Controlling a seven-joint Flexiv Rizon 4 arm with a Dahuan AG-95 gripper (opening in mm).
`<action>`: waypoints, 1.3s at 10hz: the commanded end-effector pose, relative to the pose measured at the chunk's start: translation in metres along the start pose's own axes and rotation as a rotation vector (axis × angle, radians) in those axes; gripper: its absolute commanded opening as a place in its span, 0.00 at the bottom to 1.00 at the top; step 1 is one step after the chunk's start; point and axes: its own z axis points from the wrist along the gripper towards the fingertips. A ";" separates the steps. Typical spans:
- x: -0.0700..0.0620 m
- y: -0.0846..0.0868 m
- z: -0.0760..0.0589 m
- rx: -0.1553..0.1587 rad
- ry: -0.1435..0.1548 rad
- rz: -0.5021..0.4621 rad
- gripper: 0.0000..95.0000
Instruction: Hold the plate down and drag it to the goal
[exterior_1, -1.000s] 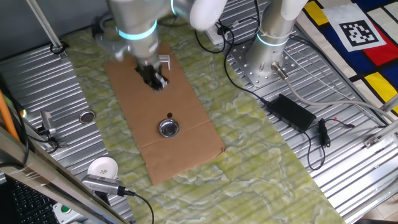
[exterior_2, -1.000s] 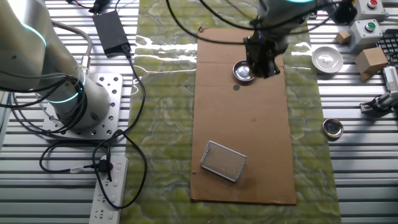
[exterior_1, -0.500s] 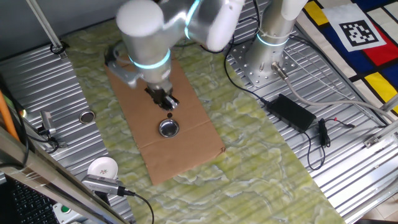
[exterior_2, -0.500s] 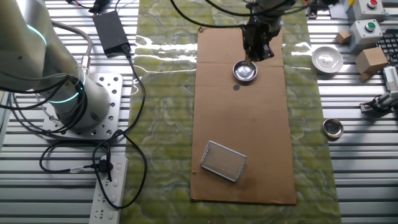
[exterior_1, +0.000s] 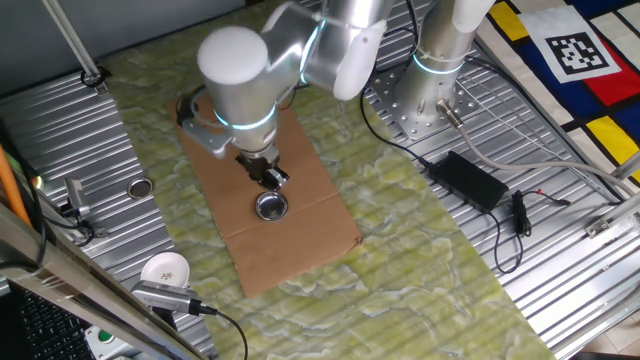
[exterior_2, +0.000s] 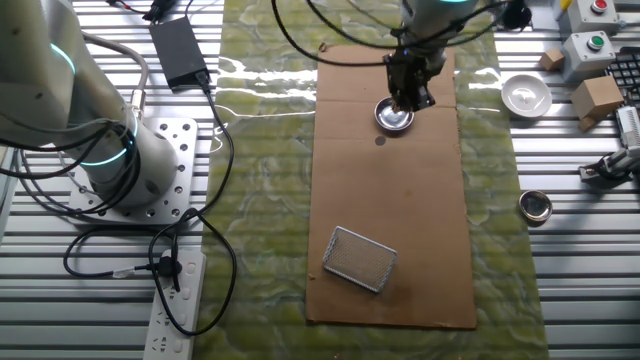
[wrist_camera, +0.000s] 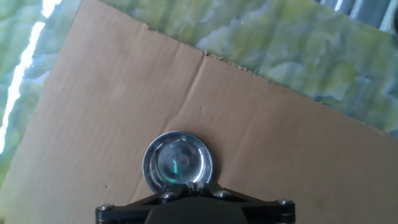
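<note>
The plate (exterior_1: 271, 206) is a small shiny round silver dish with a raised rim, lying on a brown cardboard sheet (exterior_1: 300, 245). It also shows in the other fixed view (exterior_2: 394, 116) and in the hand view (wrist_camera: 177, 162). My gripper (exterior_1: 273, 178) is shut and empty, and its tip is a little above the plate's rim. In the other fixed view the gripper (exterior_2: 408, 97) overlaps the plate's far edge. In the hand view the closed fingertips (wrist_camera: 196, 185) sit above the plate's near rim. They do not touch it. A small dark mark (exterior_2: 380, 139) lies on the cardboard beside the plate.
A darker flat metal disc (exterior_1: 139, 188) and a white round cup (exterior_1: 165, 270) lie off the cardboard on the ribbed metal table. A metal mesh piece (exterior_2: 360, 258) lies on the cardboard's other end. A black power brick (exterior_1: 475, 180) and cables lie beside the arm's base.
My gripper has moved a little sideways to above the plate's rim and come lower. The plate has not moved.
</note>
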 end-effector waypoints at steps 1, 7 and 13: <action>0.000 0.000 0.005 0.000 -0.013 -0.003 0.00; 0.000 0.002 0.017 0.004 -0.021 -0.025 0.00; 0.001 -0.002 -0.018 -0.014 -0.001 -0.030 0.00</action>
